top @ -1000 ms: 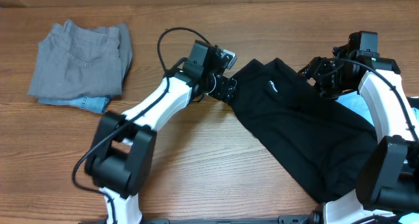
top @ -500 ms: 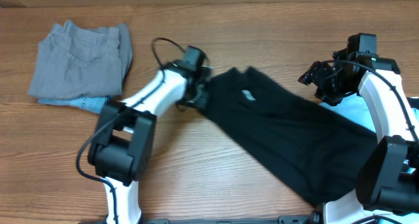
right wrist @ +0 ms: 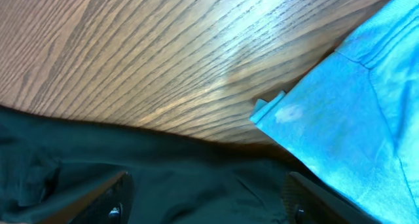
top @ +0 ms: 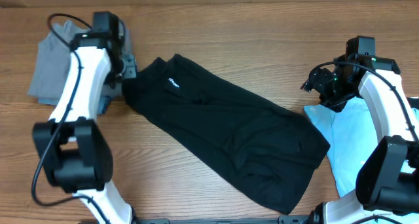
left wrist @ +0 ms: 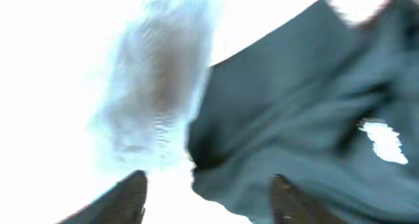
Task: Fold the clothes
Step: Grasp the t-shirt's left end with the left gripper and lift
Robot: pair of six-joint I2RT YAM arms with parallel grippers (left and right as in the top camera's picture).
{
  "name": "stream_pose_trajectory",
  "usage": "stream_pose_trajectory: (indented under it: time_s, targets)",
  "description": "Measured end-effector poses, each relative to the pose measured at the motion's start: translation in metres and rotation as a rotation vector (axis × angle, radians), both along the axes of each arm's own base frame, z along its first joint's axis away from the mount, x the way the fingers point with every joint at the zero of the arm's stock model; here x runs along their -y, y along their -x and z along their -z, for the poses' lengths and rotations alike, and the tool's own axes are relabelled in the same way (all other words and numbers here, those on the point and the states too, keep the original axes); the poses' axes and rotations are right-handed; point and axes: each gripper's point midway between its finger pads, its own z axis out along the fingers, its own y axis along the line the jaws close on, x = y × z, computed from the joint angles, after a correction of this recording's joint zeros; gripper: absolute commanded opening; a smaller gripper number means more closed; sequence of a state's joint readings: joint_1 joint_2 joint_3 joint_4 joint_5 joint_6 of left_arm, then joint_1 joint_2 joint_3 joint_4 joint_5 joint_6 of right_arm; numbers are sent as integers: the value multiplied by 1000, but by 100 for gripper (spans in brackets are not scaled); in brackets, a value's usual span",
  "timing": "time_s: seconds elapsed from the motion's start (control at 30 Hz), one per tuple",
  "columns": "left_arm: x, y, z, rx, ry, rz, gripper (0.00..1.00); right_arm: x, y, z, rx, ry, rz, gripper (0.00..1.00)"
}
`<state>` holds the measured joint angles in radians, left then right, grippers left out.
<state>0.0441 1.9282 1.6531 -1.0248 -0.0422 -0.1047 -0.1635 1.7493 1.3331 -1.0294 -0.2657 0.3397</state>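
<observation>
The large black shirt [top: 229, 132] lies spread diagonally across the table, its small white logo [top: 173, 82] near the upper left end. My left gripper [top: 127, 70] is at the shirt's left corner. In the blurred left wrist view its fingers [left wrist: 209, 201] are wide apart, with the shirt's edge [left wrist: 294, 106] lying between them. My right gripper [top: 317, 88] is open and empty at the shirt's right end, with black fabric [right wrist: 163, 171] below its fingers [right wrist: 206, 204]. The light-blue tee [top: 350, 135] lies at the right, also in the right wrist view [right wrist: 353, 99].
A folded grey garment [top: 49, 70] with a denim piece under it lies at the far left, partly hidden by my left arm. Bare wooden table [top: 262, 47] runs along the back and in front of the shirt at the left.
My left arm has swung far to the left, dragging the black shirt with it and spreading it out. The light-blue tee is now uncovered. My right gripper has barely moved.
</observation>
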Motion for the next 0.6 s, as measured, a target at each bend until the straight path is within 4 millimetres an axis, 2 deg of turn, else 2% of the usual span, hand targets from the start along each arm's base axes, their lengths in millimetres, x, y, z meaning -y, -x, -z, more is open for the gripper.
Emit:
stream_pose_trajectory:
  time_s: [0.07, 0.13, 0.17, 0.2, 0.37, 0.43, 0.5, 0.53, 0.57, 0.6]
  targets:
    - [11, -2, -13, 37, 48, 32, 73, 1, 0, 0, 0, 5, 0, 78]
    - [42, -2, -29, 77, 164, 137, 74, 1, 0, 0, 0, 8, 0, 79]
    - [48, -2, -30, 79, 182, 161, 74, 1, 0, 0, 0, 9, 1, 79]
    - [67, -1, -32, 83, 233, 225, 75, 1, 0, 0, 0, 9, 0, 79]
    - [131, 7, -34, 87, 308, 436, 75, 1, 0, 1, -1, 11, 1, 79]
    - [168, 12, -23, 65, 325, 535, 74, 2, 0, 1, -2, 11, 1, 79]
    - [191, 15, -8, 41, 334, 593, 68, 1, 0, 1, -2, 11, 0, 80]
    - [204, 17, 4, 21, 336, 629, 66, 1, 0, 1, -2, 11, 0, 80]
    - [219, 22, 26, -23, 328, 672, 66, 1, 1, 1, -4, 10, 0, 80]
    - [225, 25, 40, -54, 310, 694, 67, 1, 1, 2, -5, 11, 0, 80]
